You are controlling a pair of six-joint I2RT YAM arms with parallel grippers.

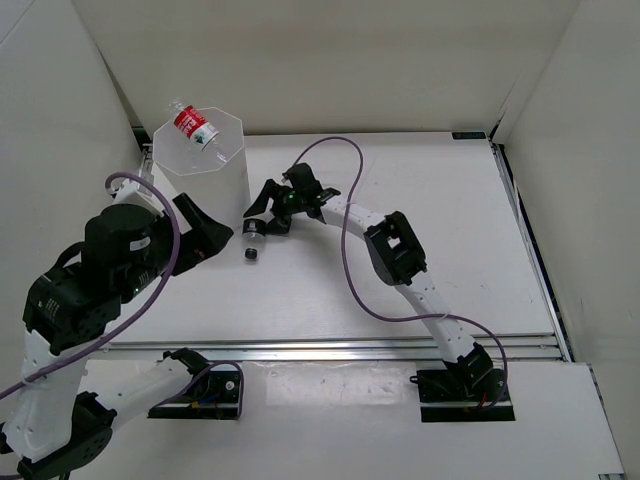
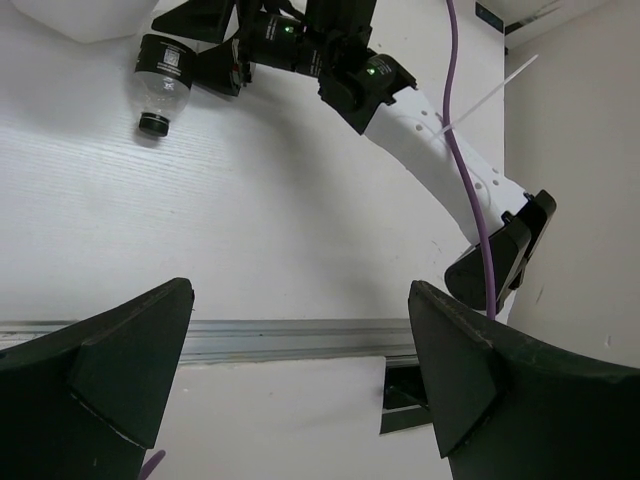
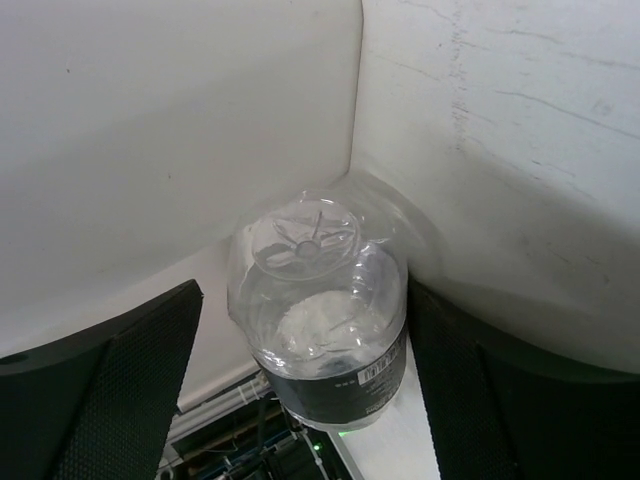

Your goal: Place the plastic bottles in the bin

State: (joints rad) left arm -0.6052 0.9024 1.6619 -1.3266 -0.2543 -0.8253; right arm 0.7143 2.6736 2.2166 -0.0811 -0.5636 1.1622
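The bin [image 1: 205,170] stands at the back left, and a red-labelled plastic bottle [image 1: 194,124] lies in its open top. Beside the bin's base, a black-labelled bottle [image 1: 253,236] lies on the table with its black cap toward the near edge. My right gripper [image 1: 263,220] straddles this bottle [image 3: 318,310]. Its jaws are open: the right finger [image 3: 500,390] sits close against the bottle and the left finger [image 3: 110,400] stands apart. My left gripper [image 2: 300,380] hangs open and empty over the near table, well short of the bottle [image 2: 160,75].
The bin's wall [image 2: 85,15] is right behind the bottle. White enclosure walls close in the left, back and right. A metal rail [image 1: 330,350] runs along the table's near edge. A purple cable [image 1: 350,250] loops over the right arm.
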